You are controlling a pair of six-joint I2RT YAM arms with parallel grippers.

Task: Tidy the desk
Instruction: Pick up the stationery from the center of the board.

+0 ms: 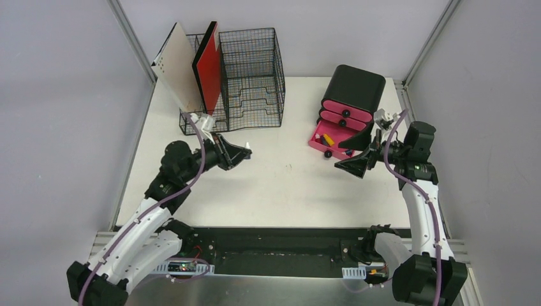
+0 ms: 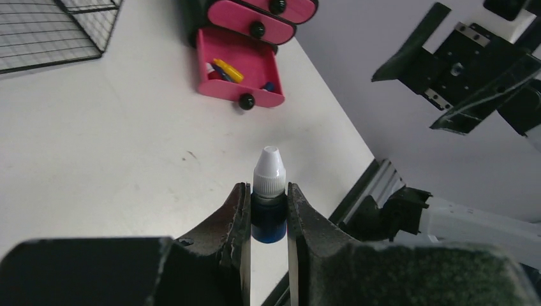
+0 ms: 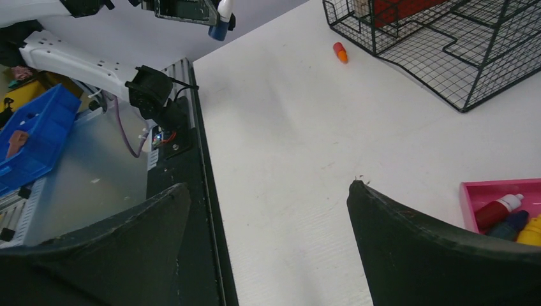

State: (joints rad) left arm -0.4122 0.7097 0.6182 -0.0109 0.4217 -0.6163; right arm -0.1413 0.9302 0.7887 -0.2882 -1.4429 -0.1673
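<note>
Fingers [image 2: 236, 220] of left gripper [image 2: 266, 191] clamped on small blue bottle [image 2: 268, 220] with white cap, held above desk [image 1: 281, 185], left of centre. Right gripper [image 3: 268, 186] spread wide, holding nothing, just near open pink drawer [image 1: 326, 140] — small bottles inside. Far right, black drawer box [image 1: 354, 89]; far left, wire-mesh organizer [image 1: 252, 76], small orange item [image 3: 340, 52] beside it. Desk white, flat, aluminium-framed — black strip along near edge.

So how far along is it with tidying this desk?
Done: small bottles lie in the open pink drawer. In hand: the left pincer grips a white-capped blue bottle; the right pincer is open, empty. Left: an orange piece lies loose on the desk near the wire organizer.
</note>
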